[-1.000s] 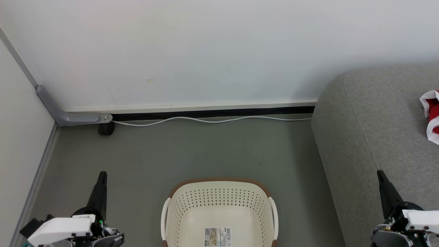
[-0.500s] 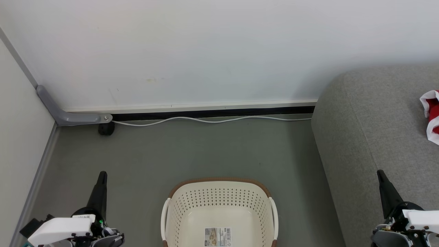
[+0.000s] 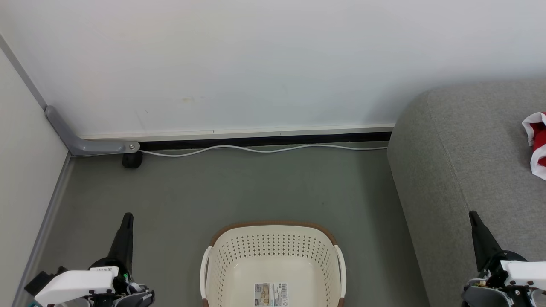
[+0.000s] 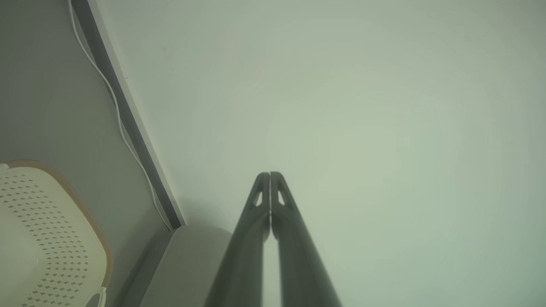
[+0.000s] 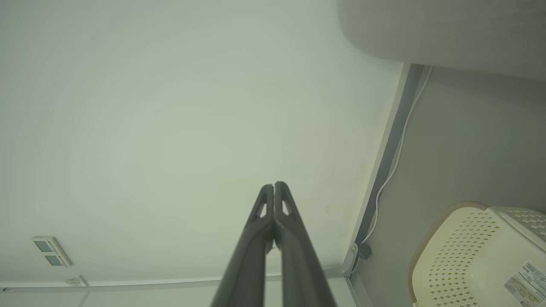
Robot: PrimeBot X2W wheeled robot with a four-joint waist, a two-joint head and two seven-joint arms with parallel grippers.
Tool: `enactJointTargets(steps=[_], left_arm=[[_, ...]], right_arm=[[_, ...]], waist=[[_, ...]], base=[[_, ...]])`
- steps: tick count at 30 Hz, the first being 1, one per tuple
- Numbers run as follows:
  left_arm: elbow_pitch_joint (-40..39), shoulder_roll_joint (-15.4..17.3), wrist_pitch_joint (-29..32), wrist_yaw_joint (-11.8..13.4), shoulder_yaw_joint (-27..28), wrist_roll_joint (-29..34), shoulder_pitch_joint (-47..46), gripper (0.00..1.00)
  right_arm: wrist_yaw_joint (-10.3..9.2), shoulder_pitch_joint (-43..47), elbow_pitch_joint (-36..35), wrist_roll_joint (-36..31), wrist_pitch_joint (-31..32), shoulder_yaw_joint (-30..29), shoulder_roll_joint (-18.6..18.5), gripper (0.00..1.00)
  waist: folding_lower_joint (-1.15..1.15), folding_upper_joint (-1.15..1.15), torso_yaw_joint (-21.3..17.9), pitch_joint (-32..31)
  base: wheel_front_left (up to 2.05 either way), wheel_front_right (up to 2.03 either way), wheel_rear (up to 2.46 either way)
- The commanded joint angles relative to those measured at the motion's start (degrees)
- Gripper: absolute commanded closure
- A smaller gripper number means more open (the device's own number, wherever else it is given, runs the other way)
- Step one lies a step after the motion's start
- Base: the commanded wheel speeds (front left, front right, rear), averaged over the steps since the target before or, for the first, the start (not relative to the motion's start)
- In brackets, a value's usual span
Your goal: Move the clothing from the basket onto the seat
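Observation:
The cream perforated basket [image 3: 273,251] with a brown rim stands on the floor at the bottom centre of the head view, with only a barcode sticker [image 3: 271,294] inside; the basket [image 5: 469,256] shows in the right wrist view and the basket [image 4: 38,230] in the left wrist view. The grey seat [image 3: 473,162] fills the right side. Red clothing with white trim [image 3: 536,143] lies on it at the right edge, partly cut off. My left gripper [image 3: 127,218] is shut at lower left, left of the basket. My right gripper [image 3: 473,216] is shut at lower right, over the seat's front.
A white wall runs across the back, with a white cable [image 3: 264,148] along the skirting. A grey bracket [image 3: 85,143] and a small black wheel [image 3: 132,160] sit in the left corner. Grey floor lies between basket and wall.

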Motion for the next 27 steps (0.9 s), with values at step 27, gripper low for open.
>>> enactJointTargets(steps=[27], left_arm=[[-1.32,0.69,0.42,-0.44,1.91,-0.22,-3.13,1.0]], right_arm=[[0.09,-2.21,-1.73,0.48,0.44,0.85,-0.56,1.0]], waist=[[0.0,0.0,0.0,0.0]], base=[[0.0,0.0,0.0]])
